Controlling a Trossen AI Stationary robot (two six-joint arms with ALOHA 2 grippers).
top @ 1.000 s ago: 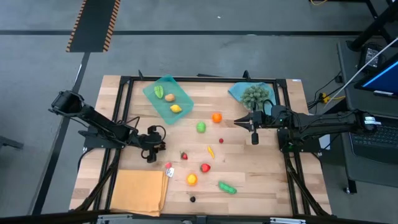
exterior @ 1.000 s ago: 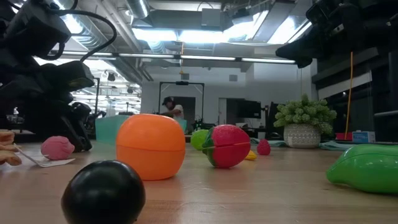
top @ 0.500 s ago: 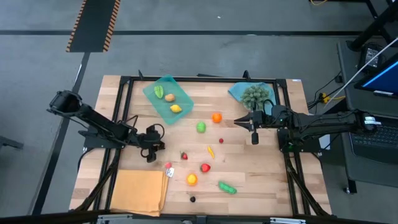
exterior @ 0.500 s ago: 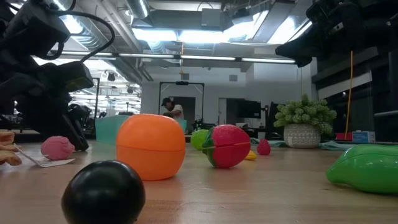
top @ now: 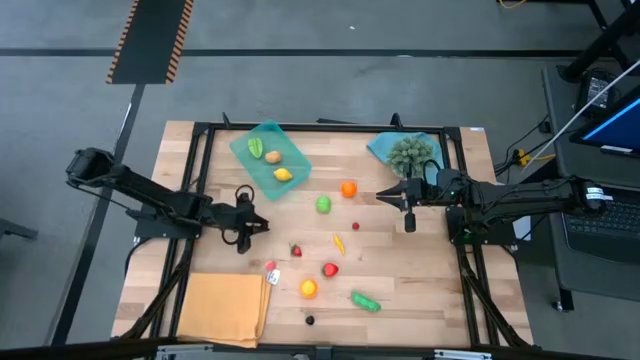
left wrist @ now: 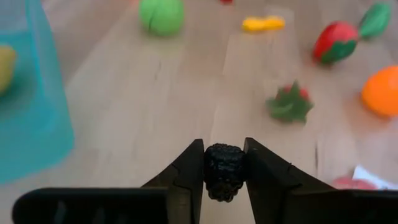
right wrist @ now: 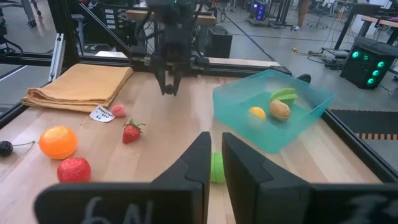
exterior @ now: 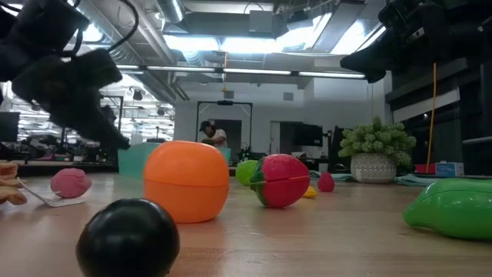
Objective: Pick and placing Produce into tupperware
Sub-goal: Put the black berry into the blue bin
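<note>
Left gripper [left wrist: 224,169], clamped on a dark berry [left wrist: 224,172], should be carried level and released over the tupperware [left wrist: 28,118].

Left tool [left wrist: 224,163] lifted, apparently carrying dark berry [left wrist: 224,172].

You can see a small white tag [right wrist: 100,114] lying on the table beside the pink fruit, but its writing is too small to read.
</note>
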